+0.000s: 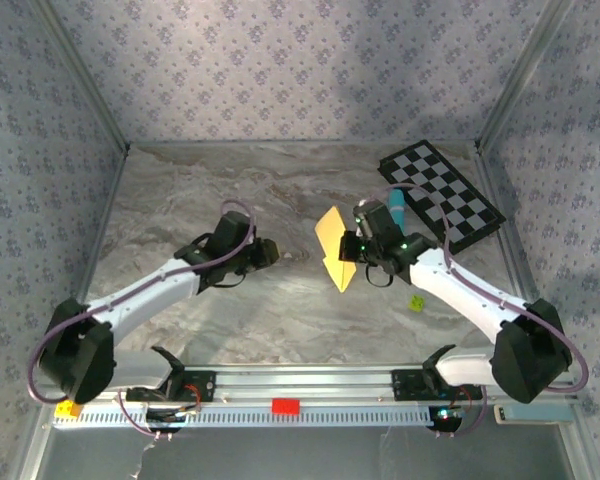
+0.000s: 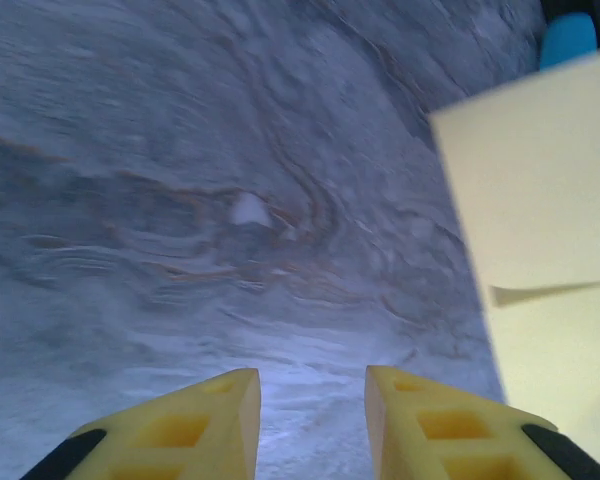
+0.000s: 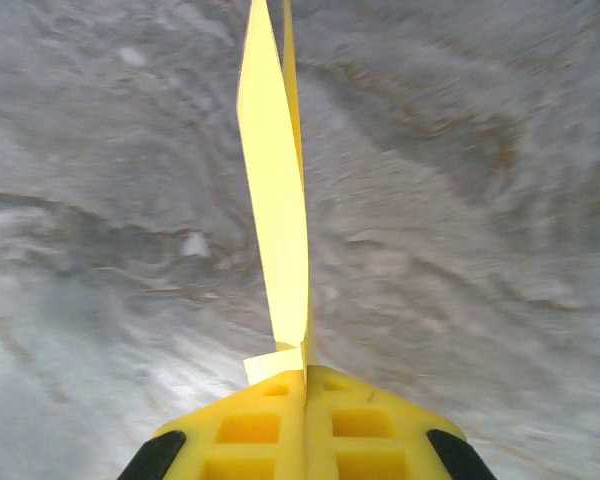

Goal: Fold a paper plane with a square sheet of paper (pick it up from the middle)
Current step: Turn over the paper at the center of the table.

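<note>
Though creased, yellow paper (image 3: 275, 200) between right jaws

a robotics lab test cell: wallpapered panels (image 1: 280, 70) in metal framing (image 1: 82, 75) box in a marble-look tabletop (image 1: 170, 200) with a robot mounting rail (image 1: 300, 385)

Creased yellow paper (image 1: 333, 250) in the right tool (image 1: 351, 247), left tool (image 1: 273, 252) nearby, apart.

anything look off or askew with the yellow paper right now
The folded yellow paper stands on edge, pinched in the shut right gripper; its layers gape apart toward the far end, and a flap at the grip curls sideways. No tear visible.
</note>
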